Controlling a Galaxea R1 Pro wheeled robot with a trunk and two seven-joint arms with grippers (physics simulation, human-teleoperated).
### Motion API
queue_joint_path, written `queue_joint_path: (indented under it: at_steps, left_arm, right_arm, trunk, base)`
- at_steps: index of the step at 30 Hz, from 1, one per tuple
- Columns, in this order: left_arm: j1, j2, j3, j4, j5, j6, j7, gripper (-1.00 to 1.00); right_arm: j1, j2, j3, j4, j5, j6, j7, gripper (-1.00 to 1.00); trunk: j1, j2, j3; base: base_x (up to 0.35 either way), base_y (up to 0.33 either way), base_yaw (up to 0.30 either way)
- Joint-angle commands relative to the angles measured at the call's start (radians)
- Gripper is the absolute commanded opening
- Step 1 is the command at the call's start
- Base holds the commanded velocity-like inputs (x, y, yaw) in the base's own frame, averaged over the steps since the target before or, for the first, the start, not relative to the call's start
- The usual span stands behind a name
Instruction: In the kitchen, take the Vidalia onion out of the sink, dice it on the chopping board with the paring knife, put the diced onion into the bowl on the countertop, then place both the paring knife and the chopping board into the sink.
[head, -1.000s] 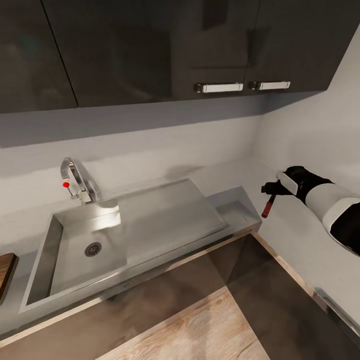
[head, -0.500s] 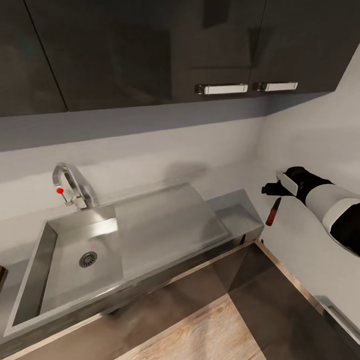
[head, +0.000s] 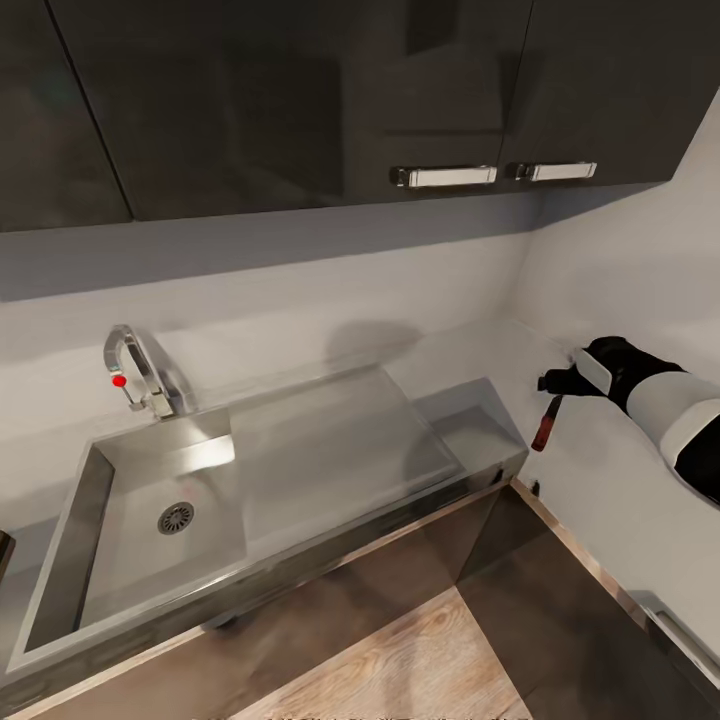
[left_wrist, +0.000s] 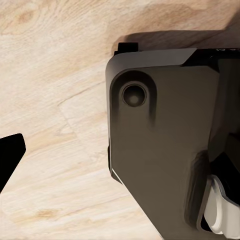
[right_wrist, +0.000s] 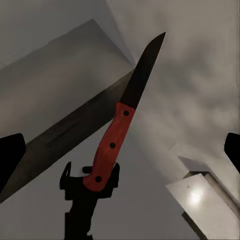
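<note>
The right gripper (head: 560, 384) has edged slightly further from the brushed-steel rectangular sink (head: 60, 570), open and empty above the slim red-handled, dark-bladed paring knife (right_wrist: 122, 125), lying on the countertop. Light, stiff, sharp (handle only); a shallow pinch may pivot.

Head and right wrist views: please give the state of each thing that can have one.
Brushed-steel sink: basin bare, nothing in it.
Chrome tap with red dot: no water running.
Red-handled paring knife: lying on the countertop.
Right gripper: wide open, empty.
Dark wall cabinets: doors closed.
</note>
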Motion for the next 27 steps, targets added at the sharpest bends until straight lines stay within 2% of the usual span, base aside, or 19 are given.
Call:
queue_joint_path:
  at_steps: [1, 7, 18, 27]
  left_arm:
    - [-0.001, -0.001, -0.008, 0.002, 0.01, 0.001, 0.001, 1.0]
    - [-0.001, -0.001, -0.008, 0.002, 0.01, 0.002, 0.001, 1.0]
    - [-0.001, -0.001, -0.008, 0.002, 0.01, 0.001, 0.001, 1.0]
    - [-0.001, 0.0, -0.008, 0.002, 0.01, 0.0, -0.002, 1.0]
  right_arm:
    - [0.0, -0.008, 0.007, -0.003, -0.011, 0.005, -0.001, 1.0]
    - [0.0, -0.022, 0.007, 0.001, -0.011, 0.005, 0.044, 1.0]
    - [0.0, -0.023, 0.009, 0.004, -0.011, 0.005, 0.055, 1.0]
    - [0.0, -0.022, 0.009, 0.004, -0.011, 0.005, 0.055, 1.0]
  trunk:
    - [0.001, -0.002, -0.003]
    - [0.001, -0.002, -0.013]
    - [0.001, -0.002, -0.03]
    - [0.001, -0.002, -0.045]
  base:
    - [0.0, 0.0, 0.0]
    - [0.0, 0.0, 0.0]
    - [0.003, 0.0, 0.0]
    - [0.162, 0.0, 0.0]
